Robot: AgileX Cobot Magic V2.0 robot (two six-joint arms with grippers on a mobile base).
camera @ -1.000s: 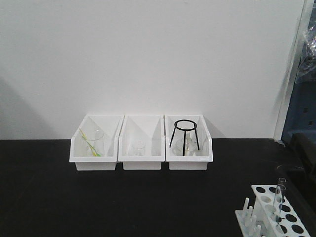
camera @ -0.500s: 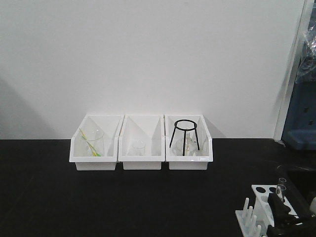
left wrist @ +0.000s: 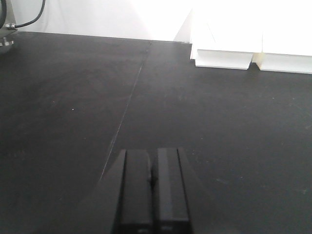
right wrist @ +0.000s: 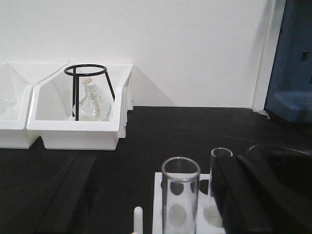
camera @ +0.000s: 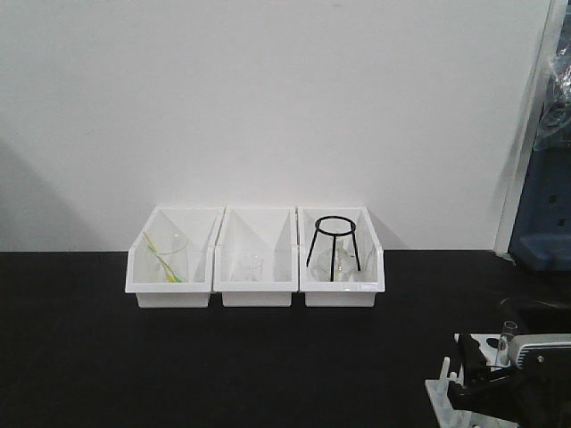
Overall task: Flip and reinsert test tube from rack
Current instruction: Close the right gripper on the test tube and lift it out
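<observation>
The white rack (camera: pixel 441 393) stands at the table's front right corner, largely covered by my right gripper (camera: pixel 489 378). A clear test tube (camera: pixel 509 333) pokes up from it. In the right wrist view the test tube (right wrist: pixel 180 197) stands upright in the rack (right wrist: pixel 158 202) between my open fingers, touching neither. A second clear tube (right wrist: pixel 219 170) stands just behind it, against the inner side of the right finger (right wrist: pixel 243 200). My left gripper (left wrist: pixel 152 187) is shut and empty, low over bare black table.
Three white bins (camera: pixel 259 283) sit in a row at the back: one holds a beaker (camera: pixel 167 257) with a green-yellow stick, the middle one a small glass, the right one a black wire tripod (camera: pixel 333 246) over a flask (right wrist: pixel 90 103). Blue equipment (camera: pixel 544 214) stands at the right edge.
My right gripper has come down at the right and moved left over the rack, now straddling a tube. Nothing else has moved.
</observation>
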